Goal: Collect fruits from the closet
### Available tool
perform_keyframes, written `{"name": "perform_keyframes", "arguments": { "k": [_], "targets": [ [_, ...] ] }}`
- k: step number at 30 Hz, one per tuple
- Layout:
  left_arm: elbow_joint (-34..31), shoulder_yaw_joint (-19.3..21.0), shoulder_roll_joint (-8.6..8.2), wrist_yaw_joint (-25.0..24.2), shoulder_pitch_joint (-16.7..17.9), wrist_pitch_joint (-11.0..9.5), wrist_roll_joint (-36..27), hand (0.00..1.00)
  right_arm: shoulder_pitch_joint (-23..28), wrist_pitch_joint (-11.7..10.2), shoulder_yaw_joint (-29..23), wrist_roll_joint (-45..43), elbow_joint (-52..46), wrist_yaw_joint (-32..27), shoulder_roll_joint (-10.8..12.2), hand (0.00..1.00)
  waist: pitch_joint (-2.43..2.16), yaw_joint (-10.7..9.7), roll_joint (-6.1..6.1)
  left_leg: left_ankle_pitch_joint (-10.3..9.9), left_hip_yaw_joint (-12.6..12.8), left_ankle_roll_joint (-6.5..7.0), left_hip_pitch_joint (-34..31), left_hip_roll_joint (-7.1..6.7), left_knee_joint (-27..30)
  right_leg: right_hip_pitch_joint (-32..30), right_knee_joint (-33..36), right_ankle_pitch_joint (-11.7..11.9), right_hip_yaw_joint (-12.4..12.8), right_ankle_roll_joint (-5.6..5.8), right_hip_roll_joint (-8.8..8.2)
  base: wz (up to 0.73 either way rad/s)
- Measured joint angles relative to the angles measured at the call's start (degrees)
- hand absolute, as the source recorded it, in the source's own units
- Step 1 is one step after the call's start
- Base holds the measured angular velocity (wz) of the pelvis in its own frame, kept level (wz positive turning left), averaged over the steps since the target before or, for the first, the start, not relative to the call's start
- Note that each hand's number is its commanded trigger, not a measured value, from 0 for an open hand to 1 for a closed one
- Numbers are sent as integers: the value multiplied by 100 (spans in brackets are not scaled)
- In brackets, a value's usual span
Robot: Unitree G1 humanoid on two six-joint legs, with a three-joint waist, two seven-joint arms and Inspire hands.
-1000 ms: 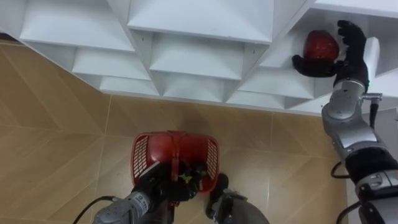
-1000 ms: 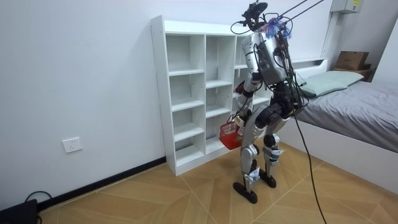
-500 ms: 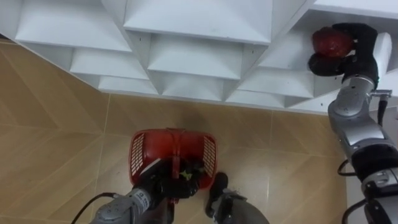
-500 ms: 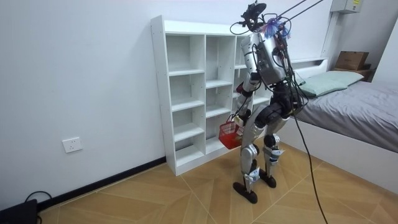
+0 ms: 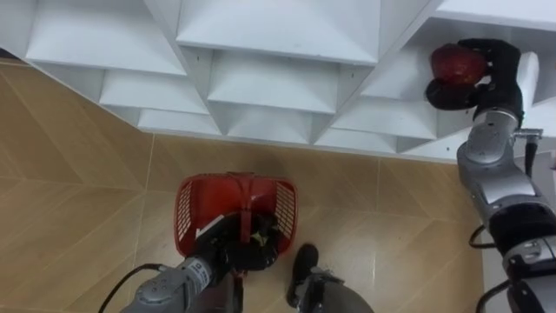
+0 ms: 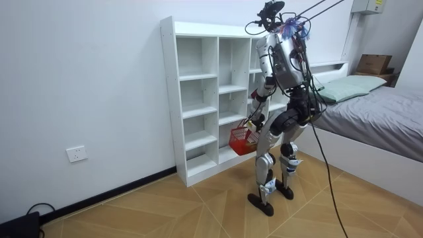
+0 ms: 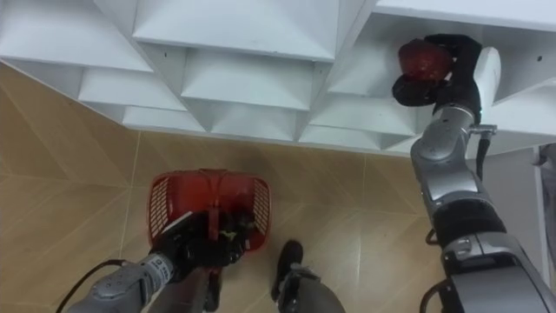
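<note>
A round red fruit (image 5: 456,63) lies in a compartment of the white closet (image 5: 278,78) at the upper right. My right hand (image 5: 497,63) reaches into that compartment, its fingers and thumb curled round the fruit (image 7: 423,59). Low in the middle, a red plastic basket (image 5: 193,207) hangs over the floor. My left hand (image 5: 228,250) is shut on its handle. The hand covers much of the basket's inside, where something dark lies that I cannot make out. In the room view I stand close before the closet (image 6: 198,99), with the basket (image 6: 239,139) at knee height.
The closet's other compartments in view hold nothing. A wooden floor (image 5: 78,209) runs below the closet. In the room view a bed (image 6: 370,106) stands at the right behind me, and a white wall (image 6: 86,79) is to the left of the closet.
My right hand, open beside the fruit a second ago, has curled round it. The basket has swung a little to the left and towards the closet.
</note>
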Motion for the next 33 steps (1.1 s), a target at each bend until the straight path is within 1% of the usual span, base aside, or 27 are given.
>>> {"name": "perform_keyframes", "arguments": {
  "k": [5,8,9,10,11,12,13,14,15,16,17,18,19,20,21,22,23,24,25,26,28,29,30,32,33],
  "targets": [
    [4,4,21,-8,-59,0,-4,100,181,-8,112,-34,-3,220,1,100,-13,-4,25,1,1,-1,212,17,-47,262,-105,23,-9,12,36,0],
    [27,12,35,-9,-114,0,-19,100,311,-8,143,-18,-38,306,10,100,-28,-1,93,0,7,-1,343,24,-55,425,-171,41,7,26,54,0],
    [116,11,16,-21,-152,-9,-87,100,377,-18,195,-19,-62,314,15,100,-47,3,136,0,9,-1,402,22,-78,478,-185,42,8,28,53,0],
    [187,9,1,-28,-172,-10,-132,100,404,-20,216,-16,-70,326,19,100,-51,4,160,0,9,0,443,19,-103,513,-195,43,9,31,53,0],
    [312,5,-13,-38,-235,-11,-201,100,452,-23,314,-18,-78,363,20,100,-85,2,222,0,9,0,512,24,-158,578,-257,60,13,42,70,-3],
    [385,7,-28,-41,-248,-10,-246,100,495,-39,429,-18,-83,417,21,100,-103,1,273,0,14,0,592,29,-188,654,-282,73,20,41,80,-3],
    [414,7,-44,-41,-258,-10,-257,100,532,-60,457,-20,-94,447,23,100,-109,-3,298,0,20,0,629,30,-201,685,-286,73,21,41,79,-4],
    [452,9,-57,-44,-265,-11,-375,100,631,-65,502,-32,-172,503,35,100,-130,-1,342,0,41,0,712,31,-259,740,-340,73,25,43,76,-7],
    [450,9,-60,-49,-257,-17,-477,100,734,-66,570,-45,-295,549,79,100,-145,-4,367,9,86,2,789,34,-309,779,-355,82,41,39,71,-9],
    [450,6,-54,-49,-247,-19,-494,100,782,-81,614,-50,-320,567,122,100,-149,-3,374,17,108,4,846,32,-348,815,-362,84,46,38,64,-14],
    [450,-27,-57,-55,-218,-23,-536,100,894,-169,718,-42,-325,635,197,100,-159,-34,388,30,146,5,968,29,-404,903,-367,83,77,38,61,-10],
    [448,-37,-60,-68,-199,-26,-564,100,957,-175,770,-43,-324,717,224,100,-172,-39,397,30,160,5,1015,28,-435,937,-384,82,97,39,66,-10],
    [449,-32,-91,-115,-186,-34,-561,100,1106,-207,848,-44,-333,912,272,100,-180,-48,411,42,166,2,1107,22,-488,1012,-437,89,121,49,75,-11],
    [450,14,-113,-182,-167,-48,-541,100,1245,-254,779,-31,-460,994,360,100,-187,-51,418,59,204,3,1166,18,-546,1036,-451,98,169,56,81,-12],
    [449,21,-117,-202,-169,-53,-534,100,1306,-254,790,-36,-526,1075,366,100,-189,-50,421,60,221,3,1177,19,-549,1036,-453,104,182,54,82,-14],
    [449,37,-118,-233,-170,-61,-535,100,1440,-256,828,-41,-612,1278,400,100,-192,-51,427,60,234,3,1192,21,-551,1038,-457,111,196,52,85,-10],
    [449,64,-123,-290,-165,-72,-537,100,1603,-256,863,-49,-694,1468,460,100,-193,-52,429,60,244,3,1206,21,-551,1045,-456,111,204,52,87,-9],
    [449,68,-132,-310,-162,-77,-538,100,1760,-255,870,-51,-707,1653,566,100,-194,-60,429,60,269,3,1242,22,-560,1065,-459,111,225,52,88,-6],
    [449,67,-137,-313,-152,-78,-551,100,1826,-250,883,-44,-710,1723,622,100,-197,-62,435,60,284,4,1261,24,-563,1082,-466,112,232,53,89,-5],
    [449,62,-150,-317,-112,-94,-557,100,1974,-251,983,-20,-750,1863,687,100,-211,-68,458,60,291,4,1307,24,-573,1134,-491,115,236,60,90,-5],
    [450,51,-161,-324,-41,-125,-558,100,2119,-252,1196,-14,-754,2088,737,100,-235,-107,497,59,303,5,1398,23,-588,1245,-543,125,249,76,95,-2],
    [450,51,-171,-336,-5,-140,-558,100,2183,-253,1296,-16,-754,2219,759,100,-245,-161,515,59,306,5,1505,15,-666,1321,-573,130,256,84,98,0],
    [454,51,-173,-346,7,-155,-558,100,2211,-255,1322,-28,-754,2297,770,100,-246,-171,517,60,306,5,1560,8,-700,1364,-577,130,260,84,100,0],
    [454,45,-181,-437,44,-240,-567,100,2298,-278,1405,-50,-754,2507,797,100,-268,-203,552,63,303,10,1706,14,-755,1524,-679,155,263,103,153,0],
    [454,38,-183,-449,51,-261,-576,100,2332,-298,1434,-50,-754,2542,802,100,-271,-206,556,63,306,10,1742,14,-769,1560,-693,160,261,107,161,0]
  ]
}}
